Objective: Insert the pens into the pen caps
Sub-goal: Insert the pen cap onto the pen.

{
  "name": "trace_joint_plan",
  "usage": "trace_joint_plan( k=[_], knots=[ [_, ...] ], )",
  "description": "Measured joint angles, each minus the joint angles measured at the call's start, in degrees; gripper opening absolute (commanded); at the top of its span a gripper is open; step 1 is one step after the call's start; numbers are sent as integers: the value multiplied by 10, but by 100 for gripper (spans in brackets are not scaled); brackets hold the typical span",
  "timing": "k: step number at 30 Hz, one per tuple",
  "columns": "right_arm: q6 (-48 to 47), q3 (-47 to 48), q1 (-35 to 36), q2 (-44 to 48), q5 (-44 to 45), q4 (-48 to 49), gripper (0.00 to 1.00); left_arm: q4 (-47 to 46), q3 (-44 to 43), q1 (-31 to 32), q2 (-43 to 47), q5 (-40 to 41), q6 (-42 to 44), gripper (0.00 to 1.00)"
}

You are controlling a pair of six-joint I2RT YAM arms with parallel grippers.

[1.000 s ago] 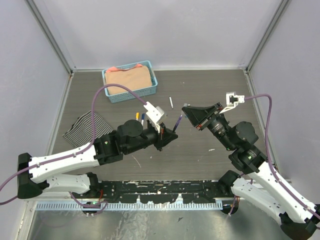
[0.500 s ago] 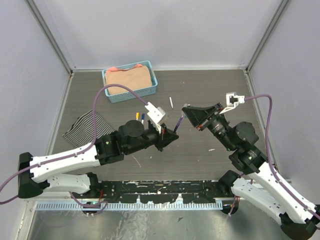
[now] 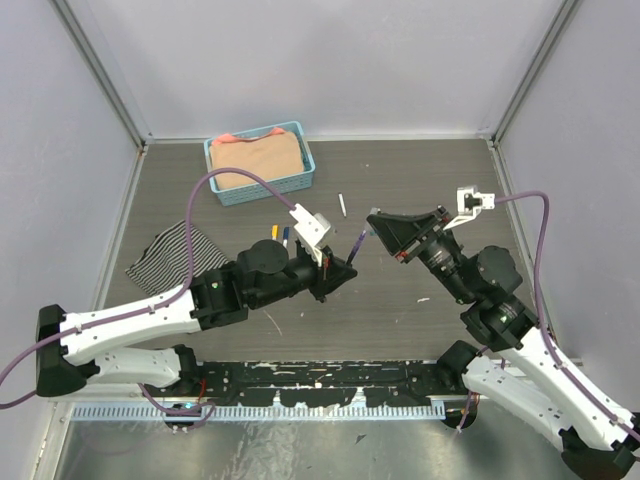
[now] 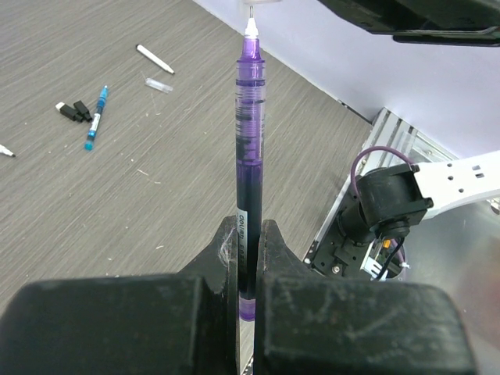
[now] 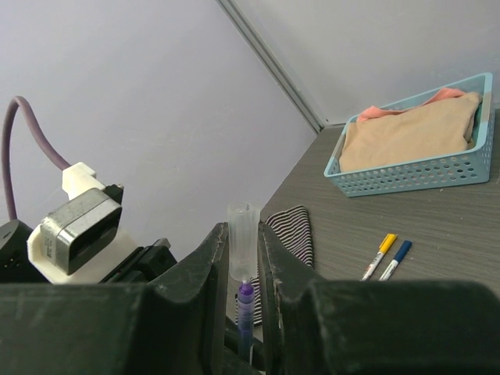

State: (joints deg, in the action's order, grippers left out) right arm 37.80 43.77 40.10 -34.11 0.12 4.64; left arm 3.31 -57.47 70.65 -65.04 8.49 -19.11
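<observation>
purple pen [image 4: 248, 156] stands clamped by its lower end in the left hand [image 4: 248, 238], fine tip up, pointing at the right hand [image 5: 241, 234]. right hand pinches a clear cap [image 5: 241, 251], open end facing the pen tip. tip sits just at the cap's mouth; cannot tell if it is in. both are held above mid worktop [image 3: 420, 180]. lying on the worktop beyond: yellow pen [image 5: 380, 255] and blue pen [image 5: 393, 259] side by side, a white pen [image 3: 342, 204], striped cloth [image 3: 165, 255], blue basket [image 5: 414, 176] holding folded beige cloth [image 5: 406, 129].
</observation>
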Motion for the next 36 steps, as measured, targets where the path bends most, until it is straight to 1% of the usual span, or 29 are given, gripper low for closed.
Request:
trace_joint_plan(
  k=[17, 22, 36],
  knots=[
    [0, 0, 0, -1, 0, 0, 0, 0, 0, 0, 0, 2, 0, 0],
    [1, 0, 0, -1, 12, 0, 0, 0, 0, 0, 0, 2, 0, 0],
    [3, 0, 0, -17, 15, 0, 0, 0, 0, 0, 0, 2, 1, 0]
  ],
)
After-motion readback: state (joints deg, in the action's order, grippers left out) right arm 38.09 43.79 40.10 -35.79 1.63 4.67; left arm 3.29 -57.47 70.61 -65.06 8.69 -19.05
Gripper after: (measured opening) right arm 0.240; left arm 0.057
